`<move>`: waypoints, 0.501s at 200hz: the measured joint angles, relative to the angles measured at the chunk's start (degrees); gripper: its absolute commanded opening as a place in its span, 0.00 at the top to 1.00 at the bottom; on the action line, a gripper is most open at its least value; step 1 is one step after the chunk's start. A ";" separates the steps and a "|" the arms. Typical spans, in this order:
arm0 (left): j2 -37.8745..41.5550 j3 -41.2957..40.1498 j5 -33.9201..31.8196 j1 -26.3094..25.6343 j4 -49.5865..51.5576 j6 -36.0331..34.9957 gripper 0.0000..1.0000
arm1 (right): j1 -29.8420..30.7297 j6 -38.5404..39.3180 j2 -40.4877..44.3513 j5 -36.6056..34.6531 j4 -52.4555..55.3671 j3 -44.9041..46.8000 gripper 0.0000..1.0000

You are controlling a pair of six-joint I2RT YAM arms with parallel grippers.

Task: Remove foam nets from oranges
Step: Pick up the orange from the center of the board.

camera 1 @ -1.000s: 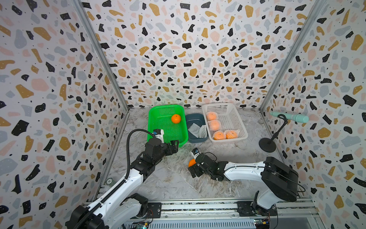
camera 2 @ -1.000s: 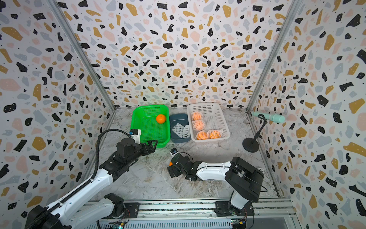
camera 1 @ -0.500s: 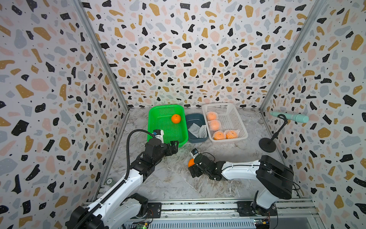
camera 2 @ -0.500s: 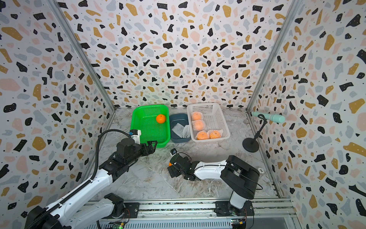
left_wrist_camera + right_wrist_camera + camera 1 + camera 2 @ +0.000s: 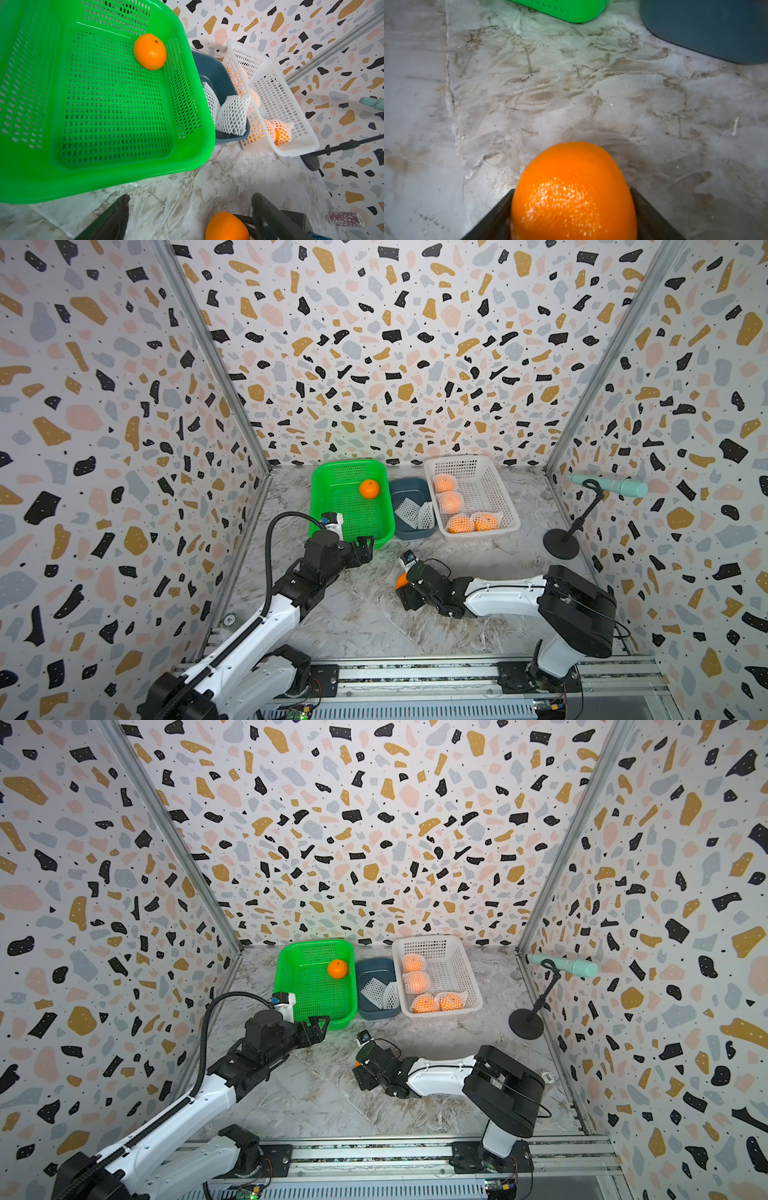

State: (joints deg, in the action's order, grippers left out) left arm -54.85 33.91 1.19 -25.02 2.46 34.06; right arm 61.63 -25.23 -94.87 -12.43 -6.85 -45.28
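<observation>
- Nearest me, the right pincer point(image 5: 572, 190) lies low over the marbled grey counter point(image 5: 529, 93). Its fingers press both flanks of a round, bright, net-free orange point(image 5: 573, 166), and I read that as a grip at the widest part. The skin is smooth and the hold looks shallow, so a quick lift could let the fruit squirt out and roll away.
- Just beyond, the left pincer point(image 5: 190, 196) hangs spread wide and empty, near the front lip of the green perforated plastic basket point(image 5: 104, 176). If both arms head for that basket together, they could clash or shove it.
- Inside it one bare orange point(image 5: 369, 488) rests by the far side wall. A second dropped from height might knock against it or hop the low rim.
- Beside that, the small blue-grey plastic bin point(image 5: 409, 488) holds two white foam nets point(image 5: 407, 512).
- Farthest, the white lattice basket point(image 5: 482, 485) holds four netted oranges point(image 5: 451, 502), packed close together. Reaching for one may snag a neighbour's mesh and drag it along.
</observation>
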 measured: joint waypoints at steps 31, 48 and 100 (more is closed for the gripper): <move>0.87 0.00 -0.13 0.00 0.20 -0.04 0.08 | 0.00 0.02 0.00 0.02 0.02 0.00 0.21; 1.40 0.04 -0.28 0.00 0.50 -0.20 0.07 | 0.00 0.20 0.00 0.09 0.48 -0.28 0.21; 4.20 0.63 -1.90 0.00 2.71 -0.20 0.07 | -0.42 2.01 2.69 0.87 3.48 -3.63 0.21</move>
State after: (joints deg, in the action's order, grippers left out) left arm -50.65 34.54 -0.71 -25.02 5.17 33.87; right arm 61.21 -23.22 -92.18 -11.55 -3.38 -48.90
